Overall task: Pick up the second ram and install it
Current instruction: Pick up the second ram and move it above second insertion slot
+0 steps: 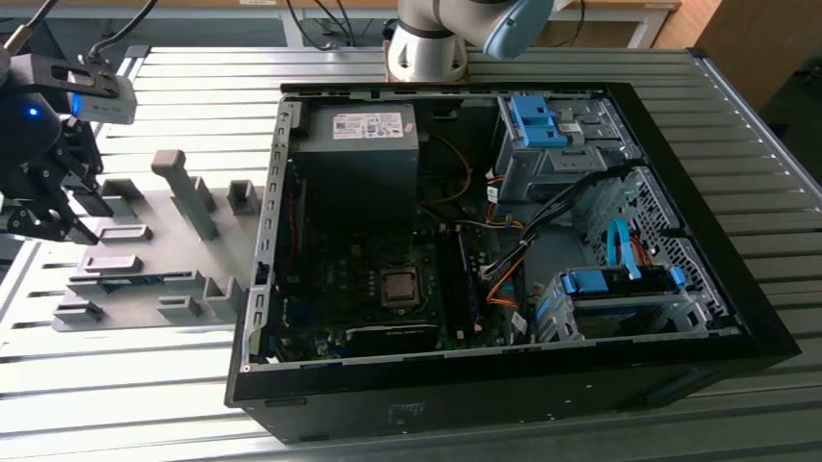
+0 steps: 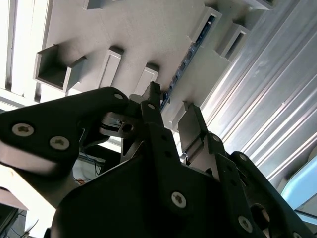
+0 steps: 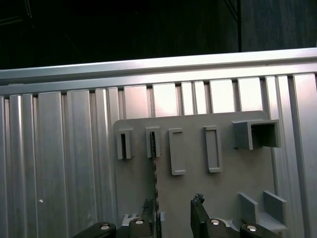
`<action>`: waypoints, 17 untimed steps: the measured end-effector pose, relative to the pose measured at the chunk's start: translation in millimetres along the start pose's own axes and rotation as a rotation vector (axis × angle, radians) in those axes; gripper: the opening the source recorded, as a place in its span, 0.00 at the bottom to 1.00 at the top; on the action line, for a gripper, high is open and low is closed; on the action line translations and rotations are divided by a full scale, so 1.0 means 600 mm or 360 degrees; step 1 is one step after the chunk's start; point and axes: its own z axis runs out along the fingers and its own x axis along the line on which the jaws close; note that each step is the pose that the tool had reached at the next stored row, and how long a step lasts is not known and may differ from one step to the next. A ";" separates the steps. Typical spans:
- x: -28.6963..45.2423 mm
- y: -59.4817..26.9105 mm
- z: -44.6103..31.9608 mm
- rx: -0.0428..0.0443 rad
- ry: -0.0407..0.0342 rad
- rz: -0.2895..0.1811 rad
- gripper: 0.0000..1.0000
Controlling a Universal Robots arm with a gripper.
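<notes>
End effector (image 1: 52,226) hangs over the 9 o'clock side of the gray holder plate (image 1: 192,255) in the exterior view. Plate lies flat on the ribbed metal table (image 1: 129,404), at 9 o'clock from the open computer case (image 1: 719,318), just beside its wall

Fingers (image 2: 151,101) are spread, moderate gap, nothing clamped between them. Both tips point down at the plate, near its surface, apart from it

Ram stick (image 2: 193,49) is in the plate, not in the case: blue board standing on its long edge in a narrow slot, dark chips along its face. In the second wrist view the slot runs straight in toward the finger tips, and the near end of the stick sits close by one finger. Can't tell whether that finger touches it

Other pockets and blocks on the plate stand near the slot. Case lid off, boards, wires and blue drive latches exposed. Arm base (image 1: 430,43) stands at 12 o'clock from the case
</notes>
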 end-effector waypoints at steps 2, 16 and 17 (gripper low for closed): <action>0.001 0.000 0.002 0.0002 0.0000 -0.0001 0.42; 0.001 0.000 0.004 0.0003 0.0000 -0.0003 0.42; 0.001 0.000 0.007 0.0006 0.0000 -0.0007 0.42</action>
